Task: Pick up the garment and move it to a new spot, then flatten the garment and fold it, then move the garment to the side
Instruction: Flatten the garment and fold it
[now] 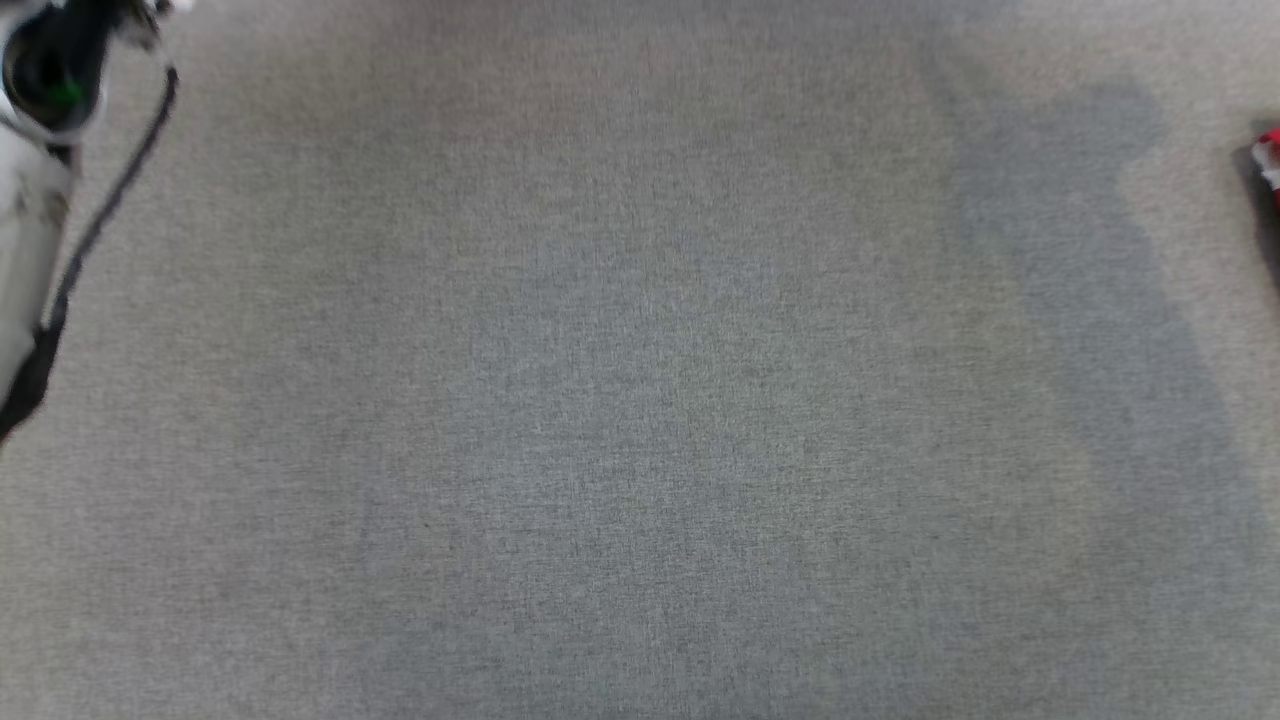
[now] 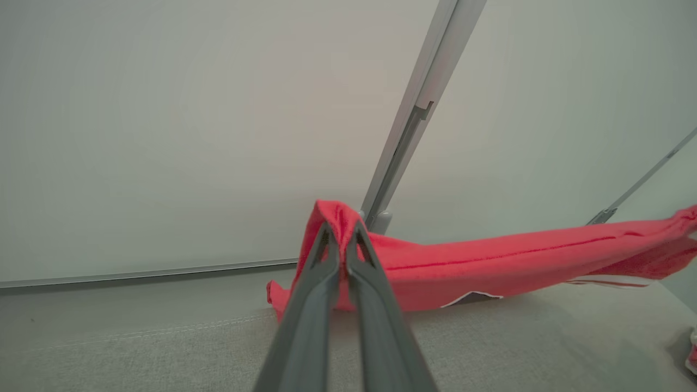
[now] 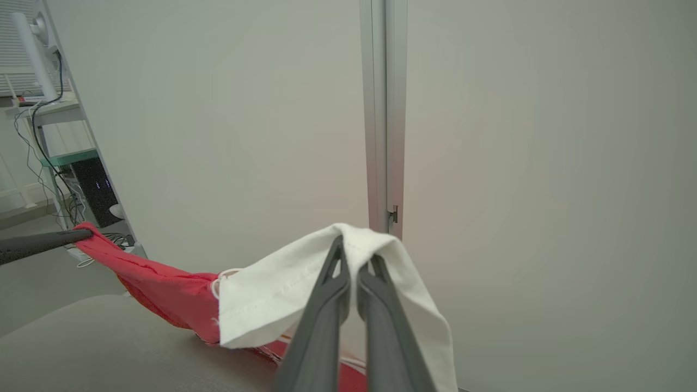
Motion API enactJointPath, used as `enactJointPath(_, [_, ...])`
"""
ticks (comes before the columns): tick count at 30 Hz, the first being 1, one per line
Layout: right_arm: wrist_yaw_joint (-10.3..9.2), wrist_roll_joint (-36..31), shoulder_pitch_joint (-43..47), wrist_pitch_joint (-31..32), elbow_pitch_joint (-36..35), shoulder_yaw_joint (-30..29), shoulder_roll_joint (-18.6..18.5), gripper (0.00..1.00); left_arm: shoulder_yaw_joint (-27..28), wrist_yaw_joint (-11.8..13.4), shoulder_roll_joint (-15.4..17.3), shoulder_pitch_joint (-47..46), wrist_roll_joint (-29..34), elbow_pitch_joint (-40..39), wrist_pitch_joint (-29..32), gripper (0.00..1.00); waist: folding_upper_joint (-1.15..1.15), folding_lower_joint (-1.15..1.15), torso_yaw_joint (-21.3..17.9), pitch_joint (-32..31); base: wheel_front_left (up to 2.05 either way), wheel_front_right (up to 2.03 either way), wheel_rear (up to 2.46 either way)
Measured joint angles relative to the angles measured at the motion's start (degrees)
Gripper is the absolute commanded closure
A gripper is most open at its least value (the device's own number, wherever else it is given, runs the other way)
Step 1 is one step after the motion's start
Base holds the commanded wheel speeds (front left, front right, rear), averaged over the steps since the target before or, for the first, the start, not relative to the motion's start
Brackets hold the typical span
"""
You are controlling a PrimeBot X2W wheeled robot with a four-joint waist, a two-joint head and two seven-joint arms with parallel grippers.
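Observation:
The garment (image 2: 517, 261) is red with a white part and hangs stretched between my two grippers above the grey cloth-covered table (image 1: 640, 400). In the left wrist view my left gripper (image 2: 341, 228) is shut on a red end, which folds over the fingertips. In the right wrist view my right gripper (image 3: 356, 253) is shut on the white part (image 3: 272, 305), and the red part (image 3: 158, 288) sags away to the left gripper's dark fingers (image 3: 43, 242). In the head view a sliver of another cloth (image 1: 1268, 158) shows at the right edge and my pale left forearm (image 1: 30, 200) at the upper left.
A white panel wall with an aluminium post (image 2: 414, 109) stands behind the table; the post (image 3: 384, 109) also shows in the right wrist view. Beyond the wall's end are a shelf and a dark computer box (image 3: 92, 190) with cables.

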Motion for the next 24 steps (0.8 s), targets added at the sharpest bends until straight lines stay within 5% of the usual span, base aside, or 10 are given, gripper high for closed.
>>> enactJointPath(14, [0.00, 7.56, 28.35, 5.11, -16.12, 8.24, -8.77, 1.00, -10.58, 0.12, 9.68, 27.79, -7.45, -10.69, 6.83, 1.00, 0.00, 0.00, -1.07, -15.47, 0.00, 0.00, 0.00])
enactJointPath(24, [0.00, 11.43, 47.84, 9.01, -27.82, 11.11, -19.52, 1.00, -14.17, 8.02, 16.35, 47.35, -9.57, -27.94, 7.82, 1.00, 0.00, 0.00, -2.26, -25.45, 0.00, 0.00, 0.00])
